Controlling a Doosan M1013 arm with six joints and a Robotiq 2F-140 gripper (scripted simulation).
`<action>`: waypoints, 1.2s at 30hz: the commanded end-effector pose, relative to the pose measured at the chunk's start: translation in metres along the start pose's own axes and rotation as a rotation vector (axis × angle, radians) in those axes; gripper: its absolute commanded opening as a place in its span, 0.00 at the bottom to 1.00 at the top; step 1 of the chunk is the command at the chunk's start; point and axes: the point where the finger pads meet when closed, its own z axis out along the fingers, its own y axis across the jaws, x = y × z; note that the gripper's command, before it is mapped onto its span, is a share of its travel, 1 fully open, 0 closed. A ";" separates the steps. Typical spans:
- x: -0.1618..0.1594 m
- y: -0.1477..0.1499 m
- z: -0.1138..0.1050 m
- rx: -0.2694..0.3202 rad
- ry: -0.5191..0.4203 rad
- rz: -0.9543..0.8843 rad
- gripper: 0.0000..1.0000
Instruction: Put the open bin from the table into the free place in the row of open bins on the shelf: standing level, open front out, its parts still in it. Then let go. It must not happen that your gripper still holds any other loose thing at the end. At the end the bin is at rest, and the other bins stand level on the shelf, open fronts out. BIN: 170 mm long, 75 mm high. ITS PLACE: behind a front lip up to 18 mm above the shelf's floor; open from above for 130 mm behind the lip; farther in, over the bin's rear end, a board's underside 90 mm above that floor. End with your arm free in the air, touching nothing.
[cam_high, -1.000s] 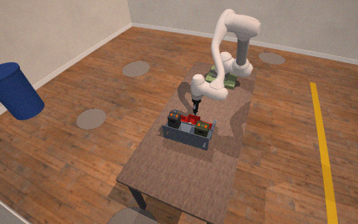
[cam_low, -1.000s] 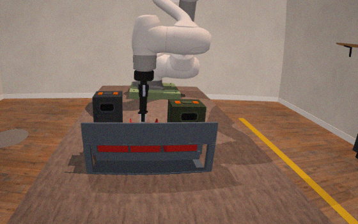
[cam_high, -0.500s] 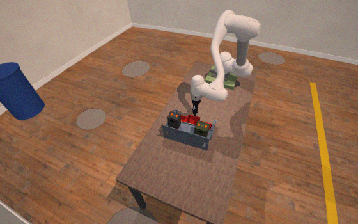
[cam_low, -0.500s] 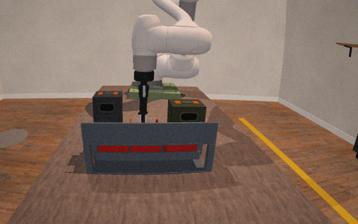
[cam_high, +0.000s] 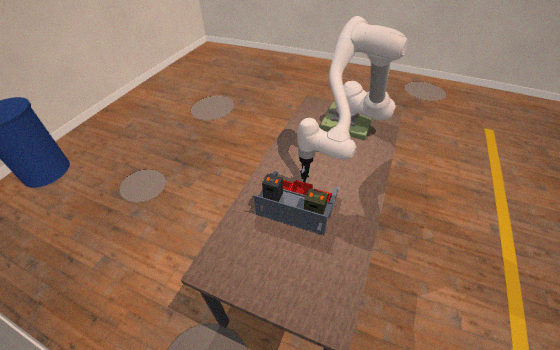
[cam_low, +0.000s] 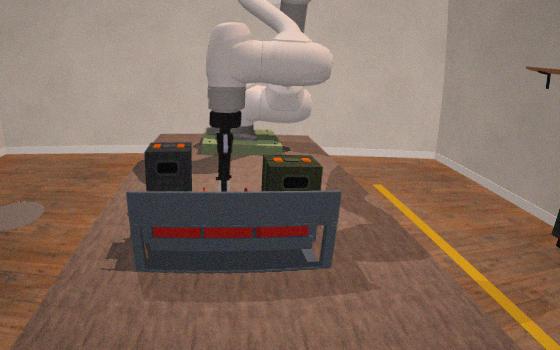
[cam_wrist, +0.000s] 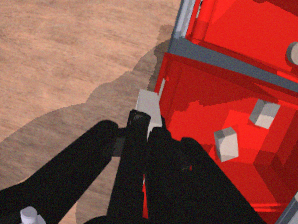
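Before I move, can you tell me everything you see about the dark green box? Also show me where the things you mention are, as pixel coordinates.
The dark green box (cam_high: 316, 201) (cam_low: 292, 173) is chunky and looks like hard plastic. It has two bright orange patches on top with a handle-like bar between them, and a black rounded opening or panel on its front. It sits upright on top of the grey shelf (cam_high: 292, 214) (cam_low: 234, 207), near one end. The shelf's raised panel hides its lower front in the exterior view. The pincer (cam_high: 305, 180) (cam_low: 224, 189) isn't touching it.

A workshop-like room: arm (cam_high: 367, 45) (cam_low: 270, 62), parts bins (cam_high: 301, 187) (cam_low: 227, 232) (cam_wrist: 235, 165).
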 end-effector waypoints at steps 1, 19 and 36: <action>0.000 0.002 0.000 0.000 0.000 0.000 0.00; 0.000 0.009 0.000 0.000 0.000 0.000 0.00; 0.000 0.013 0.000 0.000 0.000 0.000 0.00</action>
